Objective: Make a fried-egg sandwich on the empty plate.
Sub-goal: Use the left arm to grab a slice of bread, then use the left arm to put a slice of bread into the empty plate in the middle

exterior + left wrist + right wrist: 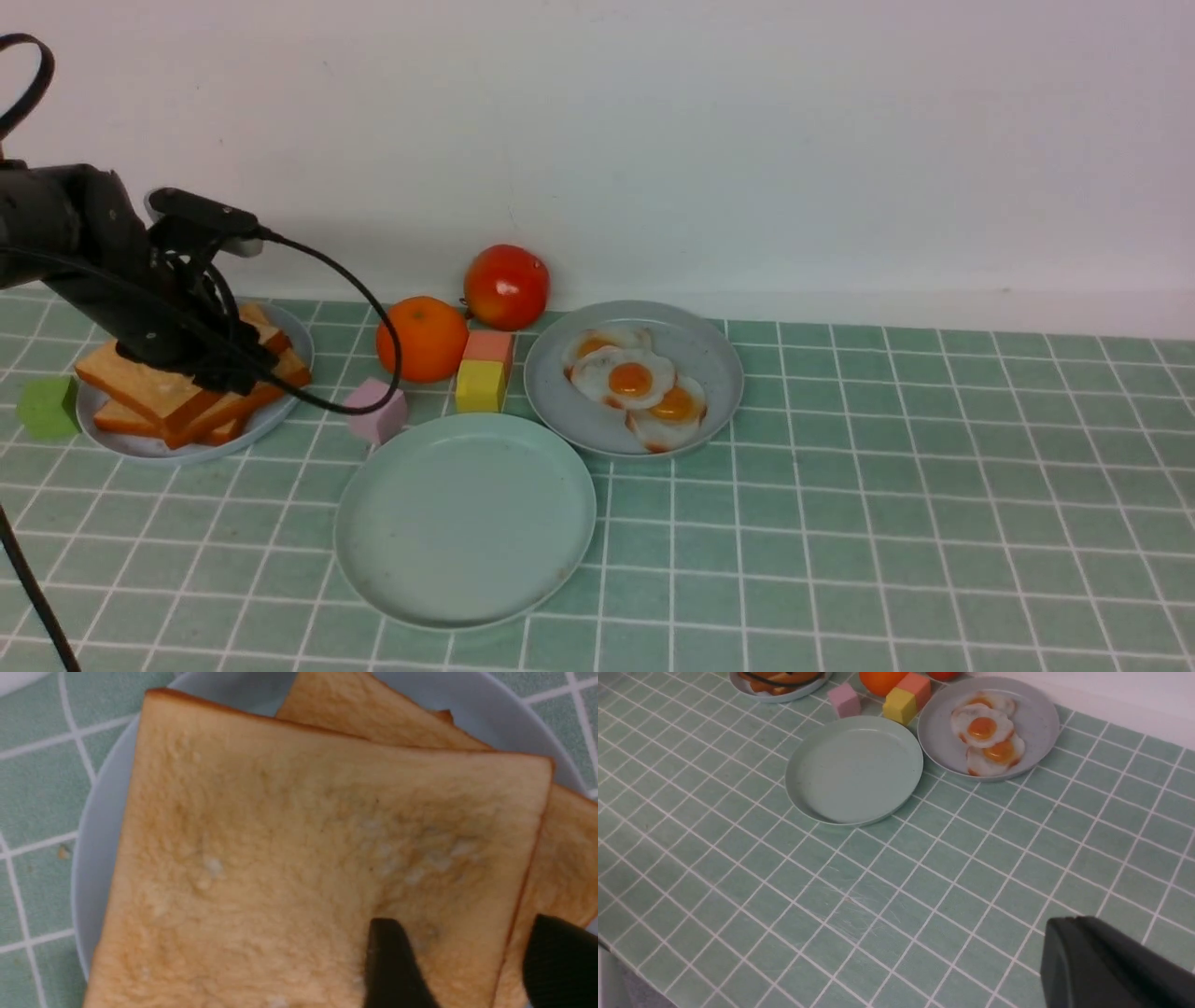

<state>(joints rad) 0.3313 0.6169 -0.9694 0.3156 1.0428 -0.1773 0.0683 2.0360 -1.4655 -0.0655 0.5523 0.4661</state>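
Bench [934, 523], green tile, white grout. We take the mint plate [464, 519] as landmark; it sits at the near middle of the bench.

1. Toast [154, 397]: several slices fanned in a stack on a pale plate [149, 446], well to the far left of the mint plate. None is on the mint plate yet.
2. Eggs [630, 378]: three, overlapping, on a grey plate [719, 355] just beyond and right of the mint plate. We cannot tell whether the two rims touch.
3. Pink block [375, 411]: just beyond the mint plate's far-left rim.
4. Yellow block [480, 385]: just beyond the mint plate's far rim, with a salmon block [488, 347] touching it from behind.
5. Orange [422, 339]: behind the mint plate, beside the salmon block.
6. Tomato [506, 286]: farther back still, by the wall.
7. Green block [47, 407]: far left of the mint plate, beside the pale plate.
8. Left pincer [465, 933]: low over the toast, fingers [392, 961] apart. One is over the top slice, the other past its edge above a lower slice. It clamps nothing.
9. Right pincer [1106, 961]: well to the near right of the mint plate, above bare tile, fingers together, holding nothing.
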